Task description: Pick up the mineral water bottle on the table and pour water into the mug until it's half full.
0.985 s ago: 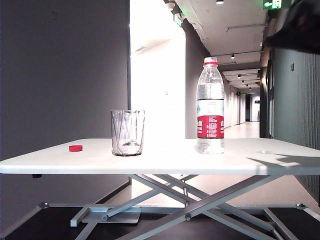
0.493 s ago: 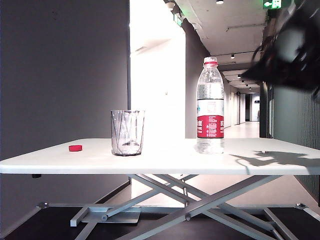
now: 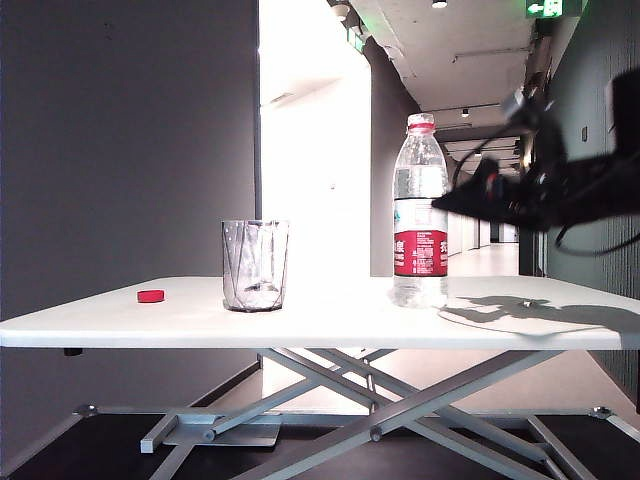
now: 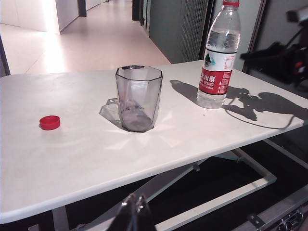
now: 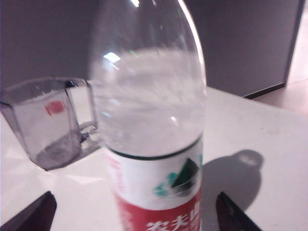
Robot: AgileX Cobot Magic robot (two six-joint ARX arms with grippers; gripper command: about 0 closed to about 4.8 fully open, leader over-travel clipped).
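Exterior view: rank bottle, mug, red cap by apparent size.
1. mineral water bottle, tallest by far.
2. mug, about half the bottle's height.
3. red cap, tiny.
All stand at similar depth, so the order is safe.

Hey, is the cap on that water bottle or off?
Off. The mineral water bottle shows only its neck ring, and a small red cap lies on the table.

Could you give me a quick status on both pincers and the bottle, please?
Right pincer open, closing in on the mineral water bottle, not gripping. Left pincer parked off the table, shut. Mug empty. Nothing in the way.
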